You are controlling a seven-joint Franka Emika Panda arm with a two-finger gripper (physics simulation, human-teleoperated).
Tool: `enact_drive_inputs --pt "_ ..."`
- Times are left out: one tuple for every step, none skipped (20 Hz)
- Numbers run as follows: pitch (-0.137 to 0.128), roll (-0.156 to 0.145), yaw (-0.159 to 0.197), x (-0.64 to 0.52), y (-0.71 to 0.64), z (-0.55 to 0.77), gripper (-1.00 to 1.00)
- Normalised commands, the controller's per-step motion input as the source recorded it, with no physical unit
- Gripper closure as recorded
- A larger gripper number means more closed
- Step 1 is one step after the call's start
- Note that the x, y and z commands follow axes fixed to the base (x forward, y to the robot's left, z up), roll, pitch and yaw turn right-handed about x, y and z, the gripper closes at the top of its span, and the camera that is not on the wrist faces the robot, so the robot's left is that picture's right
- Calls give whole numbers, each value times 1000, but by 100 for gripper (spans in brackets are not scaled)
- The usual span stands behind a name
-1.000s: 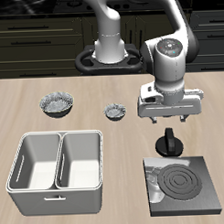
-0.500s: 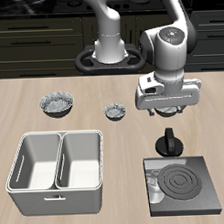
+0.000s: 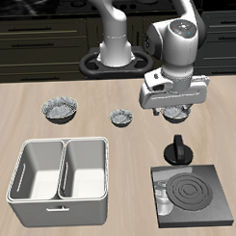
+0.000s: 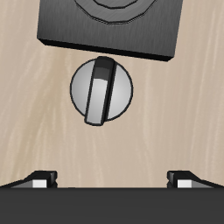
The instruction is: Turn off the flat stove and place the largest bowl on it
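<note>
— Where was the flat stove [image 3: 195,191]?

— Near the table's front edge, coils dark. Its black knob [image 4: 103,89] stood just behind it, handle bar tilted slightly off the line toward the stove.

— And the gripper [image 3: 177,111]?

— Above bare wood behind the knob, fingers [image 4: 39,178] spread wide, empty.

The whole worktop [image 3: 34,142] is taken in from the front and above, at some distance. A close, straight-down look is given from the tool [image 4: 112,179]. The knob [image 3: 179,151] and the adjoining flat stove [image 3: 193,192] edge are shared by both views.
</note>
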Motion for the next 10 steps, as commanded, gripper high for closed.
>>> enact_drive_inputs --pt "-18 -18 41 -309 -102 406 -100" --pt "-53 29 20 -165 10 229 -100" --pt "-16 -27 36 -102 -31 159 -100" --pt "2 -24 -7 -57 -33 81 -100" --pt "-56 22 58 -219 40 307 -100" --pt "-18 -20 22 -56 -7 93 -100" --pt "-15 -33 4 -87 -106 161 -100" --pt "-84 17 106 -427 -80 454 -100" --pt "11 -32 -15 13 -43 97 -100" --pt "-29 5 40 -144 -61 219 -100"
